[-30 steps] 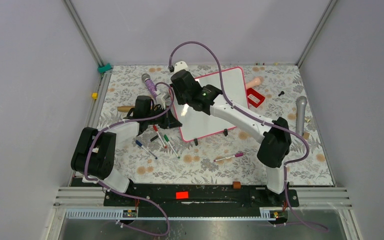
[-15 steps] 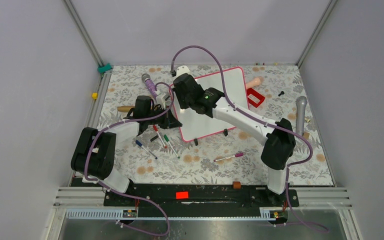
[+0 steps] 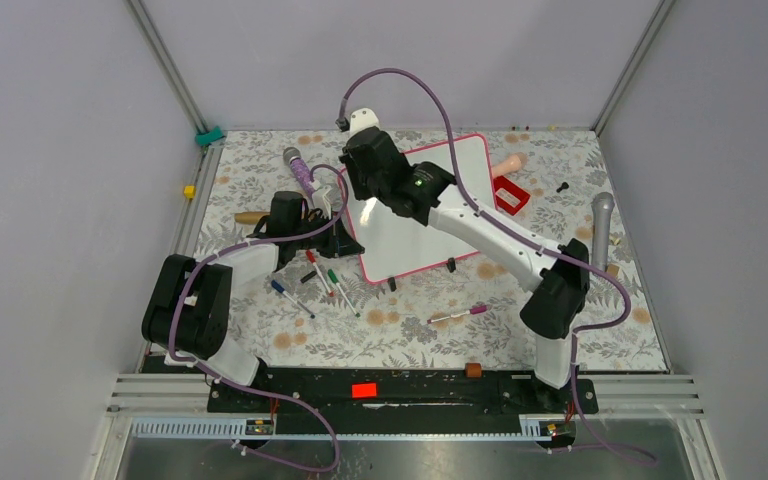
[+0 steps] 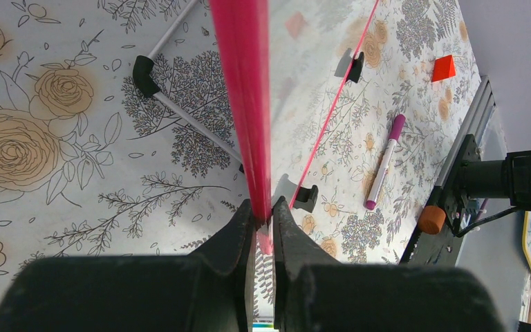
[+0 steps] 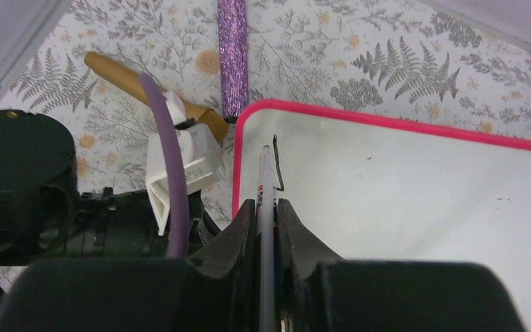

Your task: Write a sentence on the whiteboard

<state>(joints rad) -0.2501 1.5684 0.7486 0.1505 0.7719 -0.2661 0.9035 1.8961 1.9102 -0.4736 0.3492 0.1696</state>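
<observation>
Lying nearest the arm bases on the flowered table cover, a pink marker [image 3: 457, 315] sits alone, and to its left a blue pen [image 3: 290, 298], a red pen [image 3: 318, 272] and a green pen [image 3: 340, 290] are scattered close together. Just beyond those pens the left gripper [image 3: 345, 240] meets the near left edge of the whiteboard [image 3: 430, 215]. The left wrist view shows its fingers [image 4: 231, 242] pinched tight on the pink-red frame [image 4: 245, 83]. The board fills the middle of the table, turned at a slant, with its two black feet on the near side. Over its far left corner hangs the right gripper [image 3: 360, 185]. Its jaws are nearly closed around a white-barrelled marker [image 5: 267, 180], whose tip rests on the white surface just inside the rounded corner, beside a short black stroke [image 5: 277, 162]. No more writing can be made out. Past that corner lies a purple glittery microphone [image 3: 300, 170]. A small red frame block [image 3: 510, 196] lies just off the board's right edge, and a grey microphone [image 3: 601, 230] lies well apart on the right.
</observation>
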